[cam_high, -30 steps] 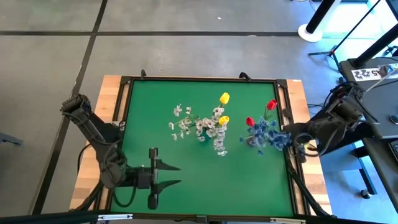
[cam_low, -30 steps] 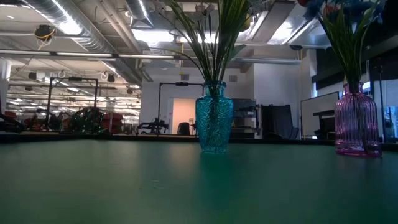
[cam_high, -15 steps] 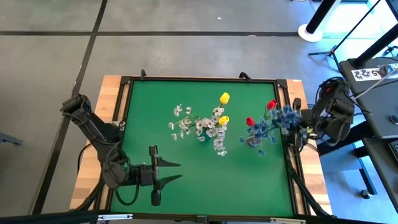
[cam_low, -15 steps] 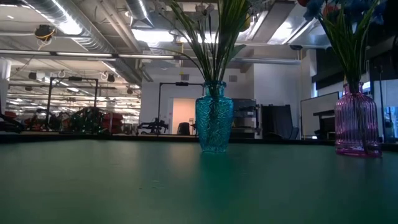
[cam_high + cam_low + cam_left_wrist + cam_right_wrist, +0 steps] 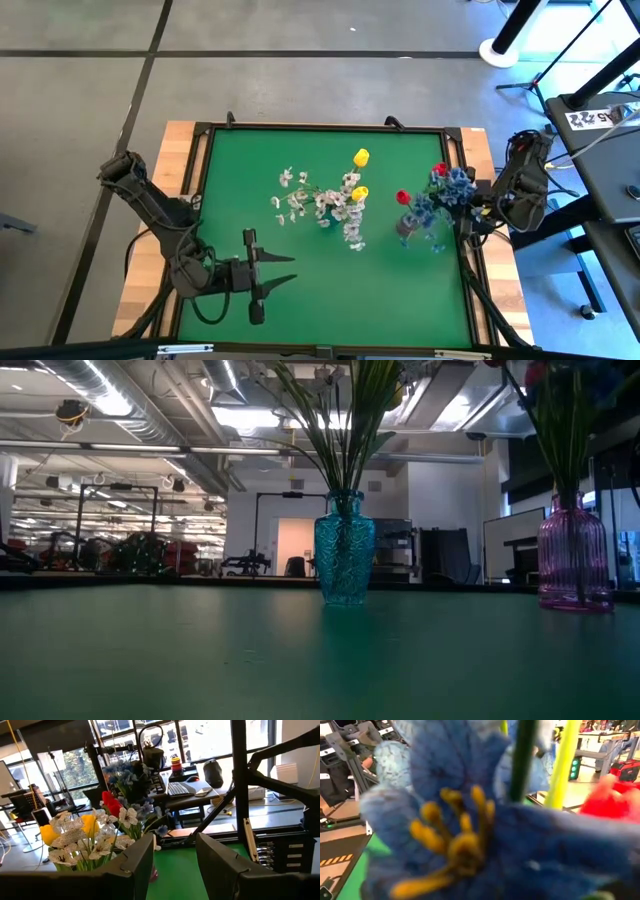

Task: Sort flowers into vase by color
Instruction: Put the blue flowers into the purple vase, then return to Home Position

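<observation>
A teal vase (image 5: 328, 222) (image 5: 345, 560) stands mid-table and holds white sprigs (image 5: 300, 200) and yellow tulips (image 5: 361, 157). A purple vase (image 5: 404, 228) (image 5: 573, 565) to its right holds red tulips (image 5: 402, 196) and blue blossoms (image 5: 420, 212). My right gripper (image 5: 470, 207) is at the table's right edge, beside the purple vase, with a blue blossom sprig (image 5: 455, 184) (image 5: 470, 835) at its front; the blossom hides its fingers in the right wrist view. My left gripper (image 5: 290, 272) (image 5: 174, 865) waits open near the table's near left corner. My right gripper holds the blue blossom sprig, coming level from the table's right side. The blossom (image 5: 470, 835) fills the wrist view and hides the fingers and the place of contact. The sprig's head is up off the table beside the red tulips; its lower end does not show.
The green mat (image 5: 260, 180) is bare on its left half and along its near side. A black frame (image 5: 320, 128) rims the table. Beyond the right edge stand a desk and equipment (image 5: 600, 110).
My right gripper has swung from the near right of the purple vase toward the far edge, then a little toward the vase, turning as it went. The blue sprig has travelled with it and now sits beside the red tulips.
</observation>
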`<state>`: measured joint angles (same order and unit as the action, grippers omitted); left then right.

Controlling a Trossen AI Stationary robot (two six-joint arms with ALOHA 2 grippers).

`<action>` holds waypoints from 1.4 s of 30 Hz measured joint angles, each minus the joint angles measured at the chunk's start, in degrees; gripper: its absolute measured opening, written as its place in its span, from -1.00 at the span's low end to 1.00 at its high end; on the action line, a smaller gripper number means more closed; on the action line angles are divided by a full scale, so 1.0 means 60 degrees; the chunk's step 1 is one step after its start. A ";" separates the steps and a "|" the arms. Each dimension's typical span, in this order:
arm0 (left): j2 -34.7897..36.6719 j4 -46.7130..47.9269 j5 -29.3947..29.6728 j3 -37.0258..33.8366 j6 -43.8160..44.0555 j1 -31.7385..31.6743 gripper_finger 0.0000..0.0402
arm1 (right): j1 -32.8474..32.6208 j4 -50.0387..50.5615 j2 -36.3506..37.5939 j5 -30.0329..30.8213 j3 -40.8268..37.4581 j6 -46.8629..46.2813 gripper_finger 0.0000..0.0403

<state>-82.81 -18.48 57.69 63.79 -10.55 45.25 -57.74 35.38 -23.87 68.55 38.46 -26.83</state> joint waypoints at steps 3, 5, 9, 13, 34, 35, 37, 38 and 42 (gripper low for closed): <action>0.0000 0.0003 0.0014 0.0000 0.0013 0.0006 -0.28 | 0.0000 0.0172 -0.0001 0.0093 0.0000 -0.0180 -0.97; 0.0000 0.0015 0.0015 0.0000 0.0149 0.0022 -0.28 | 0.0000 0.0372 -0.0122 0.0297 -0.0077 -0.0529 -0.97; 0.0000 0.0334 0.0026 0.0000 0.0261 0.0022 -0.28 | 0.0000 0.0358 -0.0427 0.0414 -0.0754 -0.1178 -0.91; 0.0000 0.0795 0.0138 0.0000 0.0630 0.0022 -0.28 | 0.0000 0.0338 -0.0655 0.0241 -0.1391 -0.1979 -0.85; 0.1630 0.6216 -0.1012 -0.0059 0.4798 -0.0237 -0.28 | 0.0000 0.0369 -0.0935 -0.0668 0.1493 0.1079 0.47; 0.1601 0.6100 -0.1052 -0.0145 0.4890 -0.0240 -0.28 | 0.0001 0.0371 -0.0922 -0.0590 0.1626 0.1216 0.51; 0.1560 0.5709 -0.1092 -0.0502 0.4907 -0.0237 -0.28 | 0.0000 0.0391 -0.0893 -0.0528 0.1791 0.1315 0.56; 0.1551 0.5551 -0.1126 -0.0754 0.4913 -0.0239 -0.28 | 0.0000 0.0363 -0.0886 -0.0525 0.1844 0.1330 0.57; 0.1552 0.4141 -0.1685 -0.1831 0.4921 -0.0442 -0.28 | 0.0000 0.0012 -0.0957 -0.0589 0.1898 0.1481 0.56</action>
<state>-73.49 6.37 47.58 52.80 18.98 42.60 -57.74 35.45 -29.62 65.02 49.84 -17.94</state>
